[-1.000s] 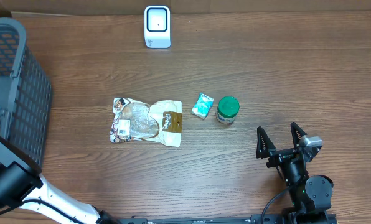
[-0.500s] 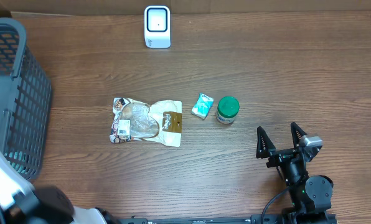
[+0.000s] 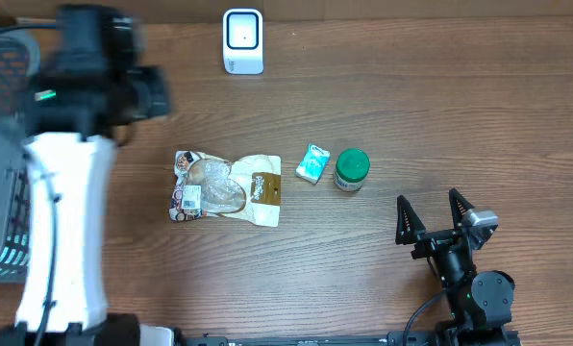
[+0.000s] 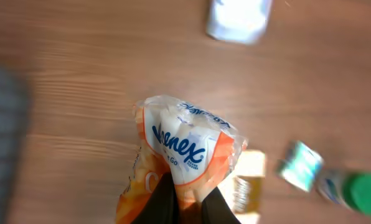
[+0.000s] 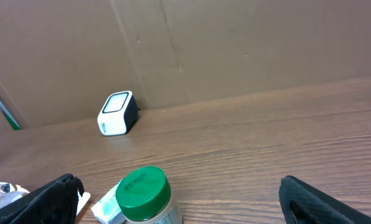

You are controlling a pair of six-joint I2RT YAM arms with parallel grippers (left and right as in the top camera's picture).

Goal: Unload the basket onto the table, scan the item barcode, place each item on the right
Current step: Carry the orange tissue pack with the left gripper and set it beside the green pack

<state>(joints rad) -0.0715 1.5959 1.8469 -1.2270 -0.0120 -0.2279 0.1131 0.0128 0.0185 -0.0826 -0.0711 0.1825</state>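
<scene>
A Kleenex tissue pack (image 4: 182, 146), white and orange with blue lettering, hangs above the table in the left wrist view. My left gripper (image 4: 187, 186) is shut on its lower end, one dark finger on each side. In the overhead view the blurred left arm (image 3: 94, 67) reaches over the table's upper left and hides the pack. The white scanner (image 3: 242, 40) stands at the back edge and shows blurred as scanner (image 4: 238, 18) beyond the pack. My right gripper (image 3: 427, 200) rests open at the front right, with nothing between its fingers.
A snack bag (image 3: 227, 187), a teal packet (image 3: 312, 163) and a green-lidded jar (image 3: 351, 169) lie mid-table. The jar (image 5: 142, 193) sits just ahead of the right gripper (image 5: 178, 182). A grey basket (image 3: 0, 252) stands at the left edge. A cardboard wall (image 5: 235, 43) backs the table.
The left arm has swung from the front left by the basket up over the table's upper left, blurred in motion. The right arm and the table items have not moved.
</scene>
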